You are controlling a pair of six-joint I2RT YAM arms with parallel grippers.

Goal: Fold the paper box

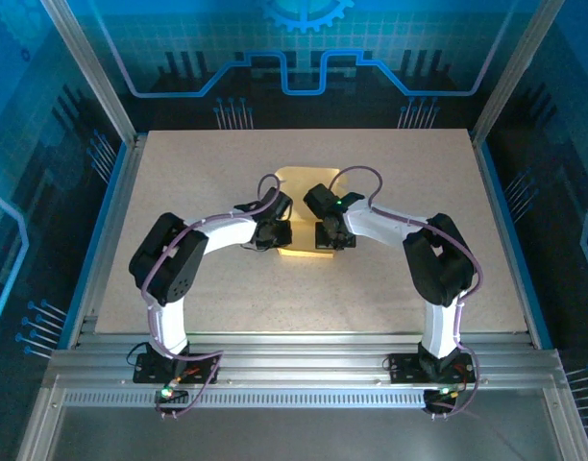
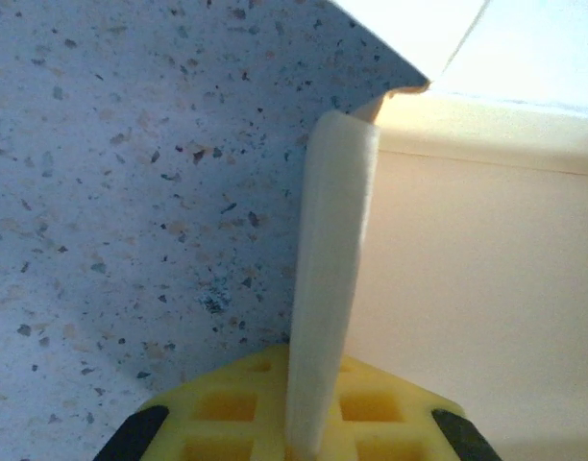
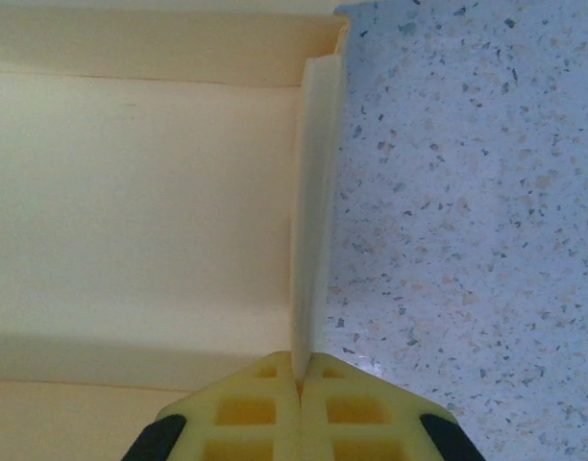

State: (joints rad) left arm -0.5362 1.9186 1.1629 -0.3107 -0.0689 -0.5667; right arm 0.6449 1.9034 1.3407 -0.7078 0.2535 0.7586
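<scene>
Now the paper box [image 1: 296,181] sits mid-bench [image 1: 198,192], pinched on both sides.
At the paper box's left side the left tool [image 2: 308,384] is clamped on a raised, slightly bowed wall flap, with speckled bench just beyond it; at the box's right side the right tool [image 3: 300,370] is closed tight on the upright right wall.

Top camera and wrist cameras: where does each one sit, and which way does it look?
Top external: above and behind the arms, looking down on the table, both arms, the paper box.
Left wrist: on the left arm, facing along the left gripper pinching one box wall.
Right wrist: same, right gripper pinching the opposite wall.
Shared: both wrist views show box and speckled table.
</scene>
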